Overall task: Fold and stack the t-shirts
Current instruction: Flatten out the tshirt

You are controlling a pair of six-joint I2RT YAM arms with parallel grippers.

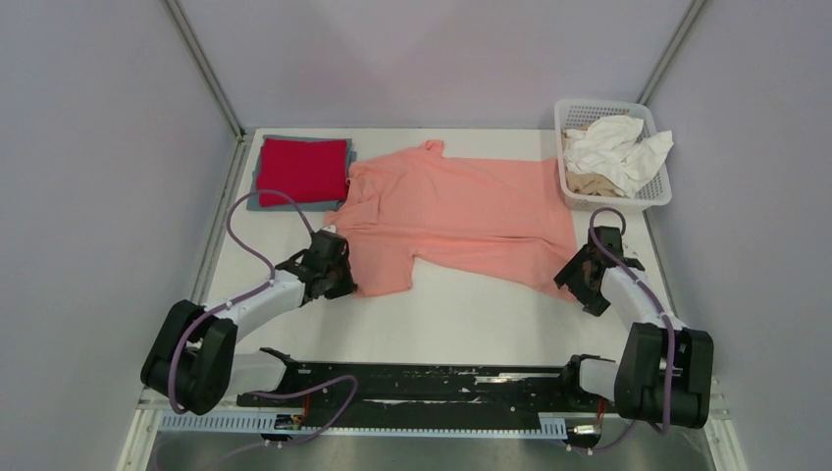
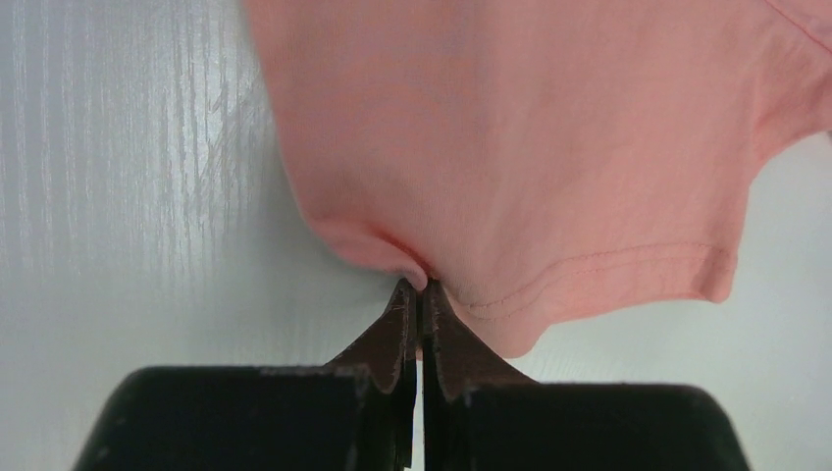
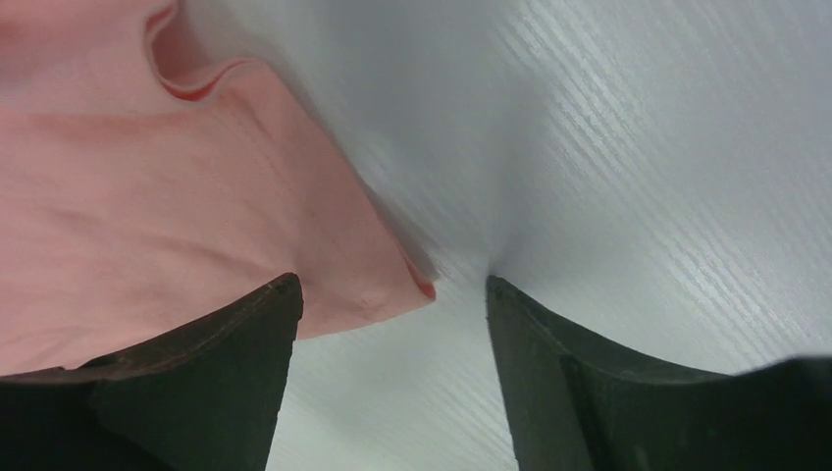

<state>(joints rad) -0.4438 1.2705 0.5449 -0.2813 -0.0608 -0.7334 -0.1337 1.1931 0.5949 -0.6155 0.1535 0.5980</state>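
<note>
A salmon-pink t-shirt [image 1: 461, 206] lies spread flat across the table's middle, neck to the left. My left gripper [image 1: 332, 270] is shut, its tips pinching a fold at the near sleeve's edge [image 2: 420, 289]; the shirt [image 2: 510, 147] fills much of that wrist view. My right gripper [image 1: 579, 277] is open at the shirt's near right hem corner; in the right wrist view the corner [image 3: 392, 289] lies on the table between the spread fingers [image 3: 245, 343]. A folded red t-shirt [image 1: 302, 169] sits on a folded grey-blue one [image 1: 257, 199] at the back left.
A white plastic lattice basket [image 1: 657, 193] stands at the back right, holding crumpled white shirts [image 1: 613, 142] and a beige one [image 1: 594, 183]. Grey walls close in the table on the left, back and right.
</note>
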